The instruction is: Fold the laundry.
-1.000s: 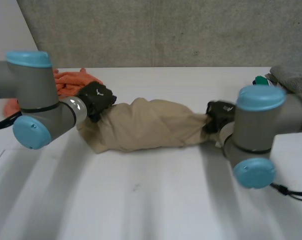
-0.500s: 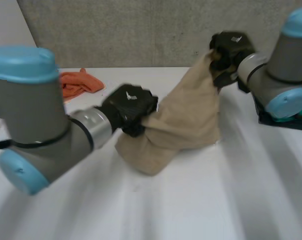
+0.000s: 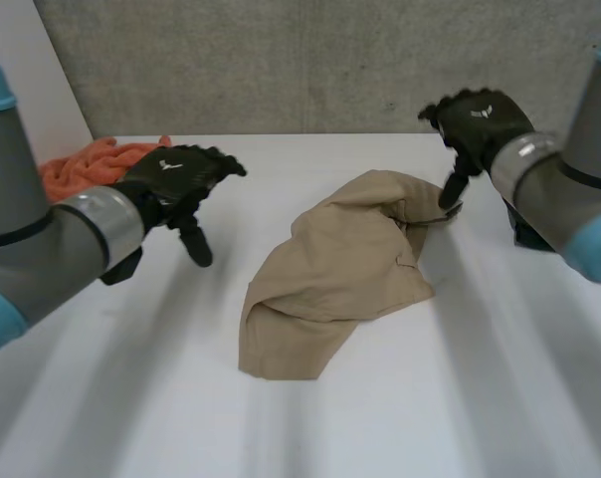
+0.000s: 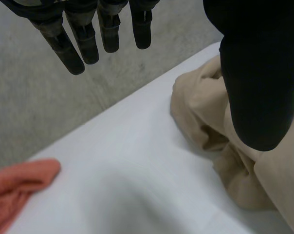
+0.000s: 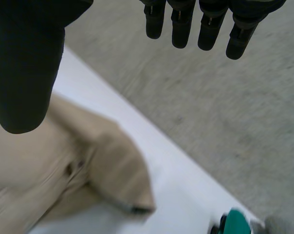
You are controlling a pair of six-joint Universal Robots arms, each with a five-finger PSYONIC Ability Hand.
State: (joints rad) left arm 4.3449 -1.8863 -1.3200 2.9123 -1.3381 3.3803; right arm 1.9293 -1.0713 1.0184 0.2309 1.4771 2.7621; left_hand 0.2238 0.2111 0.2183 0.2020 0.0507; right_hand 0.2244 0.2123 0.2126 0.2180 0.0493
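A crumpled beige fabric garment lies in a loose heap in the middle of the white worktop. The left hand hangs above the worktop on the robot's left of the garment, well apart from it. Its fingers are straight and spread, holding nothing. The right hand hovers over the garment's far right corner, fingers straight and apart from the thumb, also empty. A rumpled orange cloth lies farther left of the garment, beyond the left hand.
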